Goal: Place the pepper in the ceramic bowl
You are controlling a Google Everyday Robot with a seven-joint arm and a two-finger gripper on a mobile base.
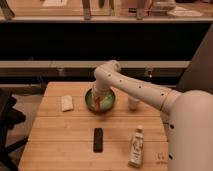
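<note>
The green ceramic bowl (107, 102) sits at the back middle of the wooden table (60, 135). My gripper (97, 101) reaches down into the bowl from the white arm above it. A red-orange pepper (97, 103) shows at the gripper's tip, low inside the bowl on its left side. The arm hides part of the bowl's inside.
A white folded cloth (67, 103) lies left of the bowl. A small white cup (133, 103) stands right of it. A black remote-like bar (98, 139) lies in front. A white bottle (136, 147) stands at the front right.
</note>
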